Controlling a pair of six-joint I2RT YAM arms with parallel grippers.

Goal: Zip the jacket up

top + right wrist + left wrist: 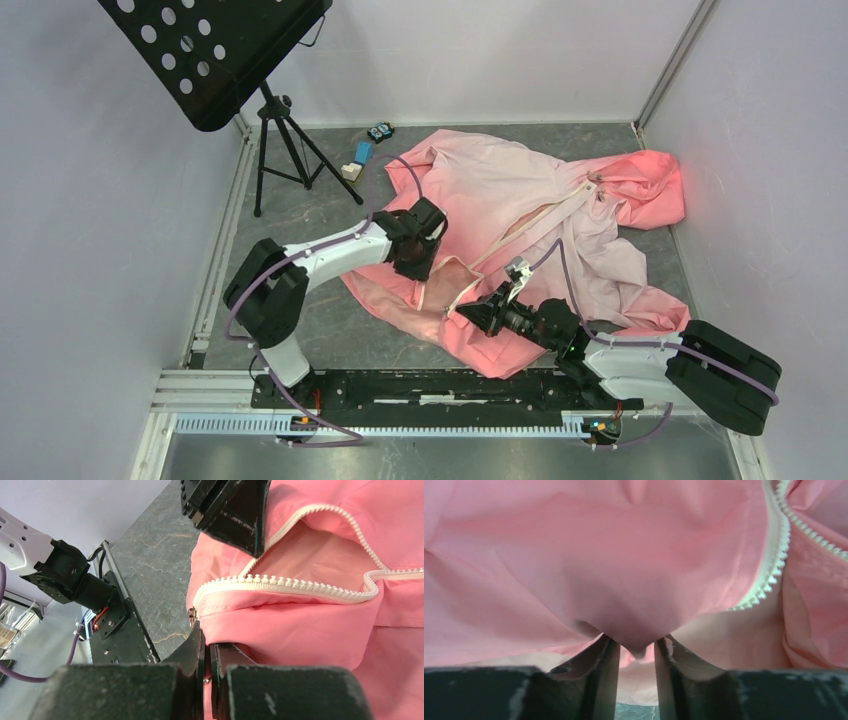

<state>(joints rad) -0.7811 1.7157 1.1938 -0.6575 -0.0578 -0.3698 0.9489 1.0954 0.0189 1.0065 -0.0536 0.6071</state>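
The pink jacket [500, 190] lies spread on the grey table, hood at the far right. Its cream zipper strip [530, 225] runs open from the collar down to the near hem. My left gripper [413, 268] sits on the left front panel and is opening, with a fold of pink fabric [599, 555] between its tips [636, 642]; zipper teeth [774, 565] curve off to the right. My right gripper [472, 312] is shut [205, 630] on the hem just below the zipper's bottom end [280, 582], with a small metal piece between the jaws. The left gripper [235, 515] shows above it.
A black music stand [215, 50] on a tripod [285, 150] stands at the back left. Small blue and white objects [365, 150] lie near the back wall. White walls close in the sides. The black arm rail [430, 385] runs along the near edge.
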